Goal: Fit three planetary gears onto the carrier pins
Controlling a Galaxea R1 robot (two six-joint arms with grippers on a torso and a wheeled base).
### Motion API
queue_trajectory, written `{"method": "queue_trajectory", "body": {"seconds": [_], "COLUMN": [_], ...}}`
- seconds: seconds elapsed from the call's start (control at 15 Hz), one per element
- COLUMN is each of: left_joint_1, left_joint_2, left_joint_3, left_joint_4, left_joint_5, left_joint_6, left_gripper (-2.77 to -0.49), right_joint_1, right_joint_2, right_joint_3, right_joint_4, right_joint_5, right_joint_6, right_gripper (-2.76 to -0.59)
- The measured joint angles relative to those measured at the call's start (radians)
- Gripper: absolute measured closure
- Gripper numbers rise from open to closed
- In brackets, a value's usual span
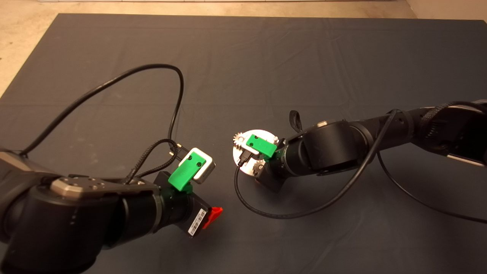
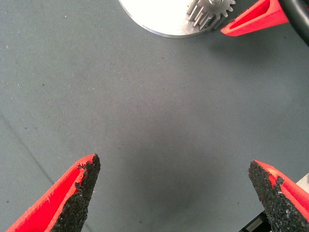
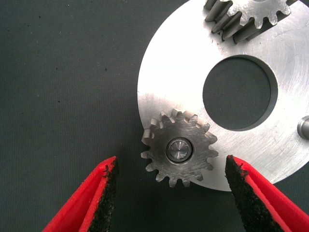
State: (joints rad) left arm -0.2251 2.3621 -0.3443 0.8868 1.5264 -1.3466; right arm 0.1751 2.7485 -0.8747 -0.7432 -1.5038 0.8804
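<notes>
Right wrist view: looking straight down on one of the planetary gears (image 3: 178,154), already sitting on its peg, with the peg's tip showing through the bore. Straddling this gear with the right pincer (image 3: 171,162) released, both red fingers (image 3: 104,193) standing apart from the teeth and touching nothing. Also seeing a second gear (image 3: 248,17) lying on the silver disc (image 3: 169,87) across the central hole, and one of the carrier pins (image 3: 304,128) standing bare near the disc's edge.

Head view: finding the silver disc near the middle of the dark mat (image 1: 266,57), with gears at about 10 o'clock and 6 o'clock on it. Judging the bare pin to be at about 2 o'clock, mostly hidden by the right arm (image 1: 342,146). Not finding the third gear in any view.

Hovering with the left pincer (image 2: 174,169) at about 8 o'clock from the disc, spread wide over bare mat, holding nothing.

Judging the step in hand: two of three gears seated, with the right pincer free of the one at 6 o'clock. Next move probably calling for raising the right pincer straight up without brushing the teeth, then locating the last gear. After that, gripping it by the flanks and bringing its bore exactly over the bare pin. Keeping it level while lowering, to avoid jamming on the peg or meshing badly.
</notes>
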Motion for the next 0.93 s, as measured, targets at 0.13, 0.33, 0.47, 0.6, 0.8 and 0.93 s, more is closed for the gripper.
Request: {"method": "queue_trajectory", "body": {"seconds": [0.13, 0.33, 0.47, 0.6, 0.8, 0.93], "left_joint_1": [0.0, 0.0, 0.0, 0.0, 0.0, 0.0], "left_joint_2": [0.0, 0.0, 0.0, 0.0, -0.001, -0.002], "left_joint_3": [0.0, 0.0, 0.0, 0.0, 0.0, 0.0], "left_joint_4": [0.0, 0.0, 0.0, 0.0, 0.0, 0.0], "left_joint_5": [0.0, 0.0, 0.0, 0.0, 0.0, 0.0], "left_joint_6": [0.0, 0.0, 0.0, 0.0, 0.0, 0.0], "left_gripper": [-2.22, -2.22, -2.22, -2.22, -2.22, -2.22], "right_joint_1": [0.0, 0.01, 0.045, 0.142, 0.222, 0.224], "right_joint_2": [0.0, -0.001, -0.006, -0.013, -0.078, -0.17], "right_joint_3": [0.001, 0.039, 0.087, 0.143, 0.231, 0.253], "right_joint_4": [0.0, 0.0, 0.0, 0.0, 0.001, 0.001], "right_joint_5": [0.003, 0.011, 0.012, 0.012, 0.005, -0.021], "right_joint_6": [0.008, 0.064, 0.14, 0.208, 0.254, 0.259], "right_gripper": [-1.73, -1.9, -1.98, -2.02, -2.29, -2.34]}}
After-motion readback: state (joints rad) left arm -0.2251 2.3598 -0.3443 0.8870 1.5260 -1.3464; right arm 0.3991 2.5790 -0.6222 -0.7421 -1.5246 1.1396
